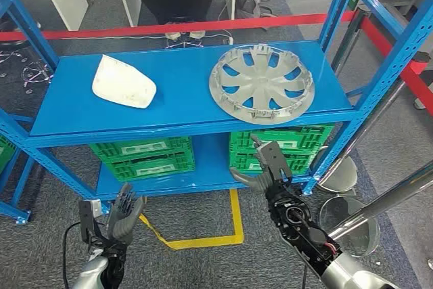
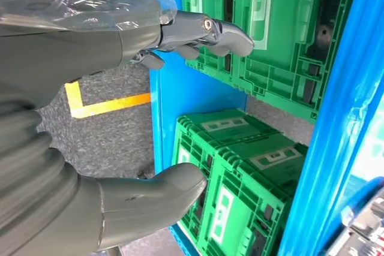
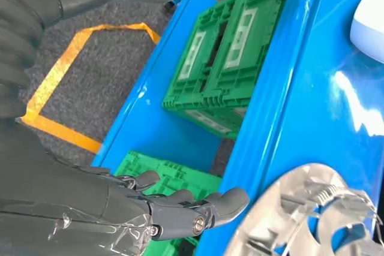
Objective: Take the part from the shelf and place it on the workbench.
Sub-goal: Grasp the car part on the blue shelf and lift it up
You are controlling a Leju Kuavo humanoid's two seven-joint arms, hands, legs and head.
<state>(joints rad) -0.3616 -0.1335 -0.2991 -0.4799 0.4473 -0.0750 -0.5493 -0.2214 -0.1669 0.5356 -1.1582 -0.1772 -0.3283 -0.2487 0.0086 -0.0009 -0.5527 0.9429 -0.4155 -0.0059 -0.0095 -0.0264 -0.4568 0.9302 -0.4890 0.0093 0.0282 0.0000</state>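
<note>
Task not begun. Wheel cover (image 1: pixel 262 83) lies untouched on the blue shelf (image 1: pixel 184 109), above and beyond the right hand (image 1: pixel 268 167) fingers (image 3: pixel 199 211). Both hands, left hand (image 1: pixel 124 211) included, released, holding nothing.

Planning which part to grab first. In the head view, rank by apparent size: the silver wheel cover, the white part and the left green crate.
1. Silver wheel cover, widest on the top shelf.
2. Left green crate; shelf edge partly hides it, so its place against the wheel cover is unsure.
3. White part, clearly smallest.
</note>
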